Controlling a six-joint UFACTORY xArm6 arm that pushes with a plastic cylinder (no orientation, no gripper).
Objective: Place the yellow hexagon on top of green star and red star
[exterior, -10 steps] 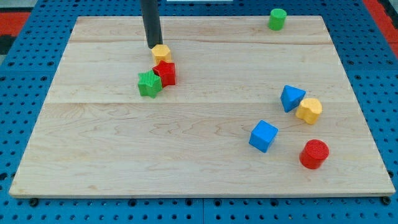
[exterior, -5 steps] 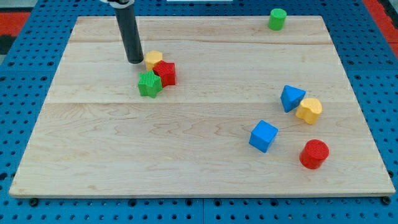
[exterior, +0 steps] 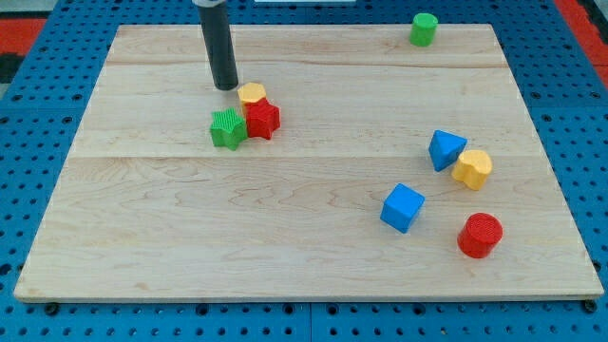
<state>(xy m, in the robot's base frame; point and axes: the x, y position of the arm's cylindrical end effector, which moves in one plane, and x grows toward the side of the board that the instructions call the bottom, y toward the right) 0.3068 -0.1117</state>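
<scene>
Yellow hexagon [exterior: 251, 93] just right of my tip [exterior: 226, 87].

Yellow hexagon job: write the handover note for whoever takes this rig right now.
My tip: on the board just to the view's upper left of the yellow hexagon, close by; contact unclear.
Blocks: the yellow hexagon sits against the top of the red star; the green star touches the red star's left side.
Done: hexagon is above the pair, though more over the red star than centred.
Left: perhaps a small nudge toward the view's left to centre it over both stars.
Elsewhere, untouched: green cylinder, second yellow block.
</scene>
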